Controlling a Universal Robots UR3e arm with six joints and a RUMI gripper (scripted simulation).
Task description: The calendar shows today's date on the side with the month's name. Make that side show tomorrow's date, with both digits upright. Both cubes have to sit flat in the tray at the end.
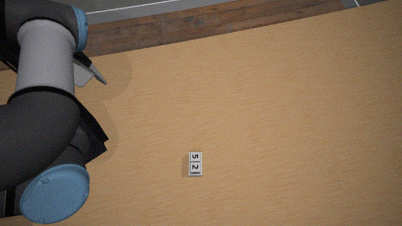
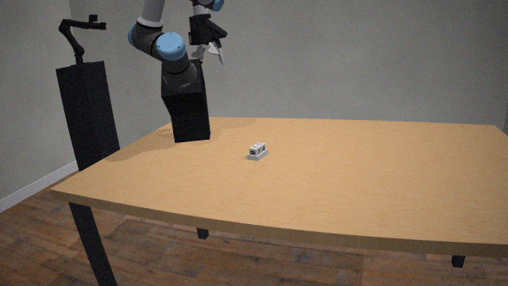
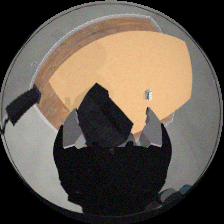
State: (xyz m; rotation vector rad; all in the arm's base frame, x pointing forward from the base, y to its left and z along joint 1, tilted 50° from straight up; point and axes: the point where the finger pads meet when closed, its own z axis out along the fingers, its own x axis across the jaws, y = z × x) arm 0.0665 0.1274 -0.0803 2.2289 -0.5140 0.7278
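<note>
A small grey tray sits near the middle of the wooden table and holds two white number cubes side by side. From above, the tops read 5 and 2. The tray also shows in the exterior view and as a tiny speck in the wrist view. The side with the month's name is too small to read. My gripper is open and empty, high above the table's far left part, well away from the tray. In the wrist view its two fingers stand wide apart.
The arm's dark base block stands on the table's far left corner. A tall black stand with a camera arm stands beside the table on the left. The arm's elbow fills the left of the overhead view.
</note>
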